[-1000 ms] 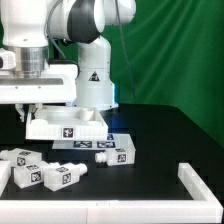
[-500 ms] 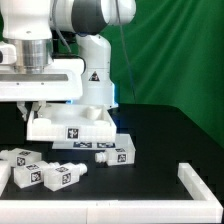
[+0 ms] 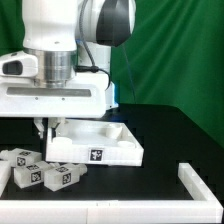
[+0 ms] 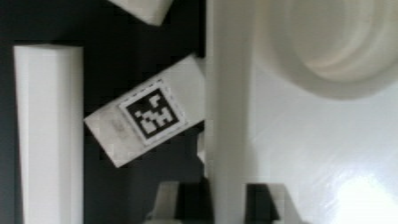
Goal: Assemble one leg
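My gripper (image 3: 46, 129) is shut on the rim of the large flat white panel (image 3: 98, 146) and holds it just above the black table. In the wrist view the rim (image 4: 228, 120) runs between my two fingers (image 4: 182, 200), and a round corner socket (image 4: 347, 50) shows on the panel. My gripper (image 4: 224, 196) sits at that rim. Three white legs with tag markers lie at the exterior view's lower left: (image 3: 22, 158), (image 3: 27, 177), (image 3: 61, 176). One tagged leg (image 4: 151, 115) lies next to the panel's rim in the wrist view.
A white raised frame (image 3: 196, 181) borders the table at the front and the exterior view's right. A long white bar (image 4: 45, 110) lies beyond the tagged leg in the wrist view. The arm's base stands behind the panel.
The arm has swung forward and toward the exterior view's right with the panel, which turned and now covers the leg that lay in front of it.
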`<act>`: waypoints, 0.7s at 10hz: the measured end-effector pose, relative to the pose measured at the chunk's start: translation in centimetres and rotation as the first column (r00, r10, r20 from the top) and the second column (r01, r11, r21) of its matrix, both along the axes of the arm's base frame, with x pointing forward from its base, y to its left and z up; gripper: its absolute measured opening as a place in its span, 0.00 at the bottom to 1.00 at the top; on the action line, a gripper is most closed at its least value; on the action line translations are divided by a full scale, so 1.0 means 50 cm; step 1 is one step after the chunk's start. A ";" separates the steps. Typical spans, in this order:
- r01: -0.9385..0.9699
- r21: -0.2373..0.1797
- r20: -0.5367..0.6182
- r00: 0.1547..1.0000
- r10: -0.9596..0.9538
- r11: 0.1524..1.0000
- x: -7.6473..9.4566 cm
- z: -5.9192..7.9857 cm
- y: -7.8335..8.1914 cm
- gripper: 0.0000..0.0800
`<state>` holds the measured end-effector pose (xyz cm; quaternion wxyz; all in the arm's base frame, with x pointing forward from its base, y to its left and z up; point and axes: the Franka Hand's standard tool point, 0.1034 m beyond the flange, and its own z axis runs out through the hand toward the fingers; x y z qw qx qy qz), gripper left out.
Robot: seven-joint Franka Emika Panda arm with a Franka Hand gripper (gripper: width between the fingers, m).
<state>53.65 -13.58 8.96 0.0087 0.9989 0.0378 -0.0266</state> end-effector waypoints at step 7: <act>0.053 -0.034 0.021 0.998 -0.053 0.998 0.092 -0.075 0.085 0.07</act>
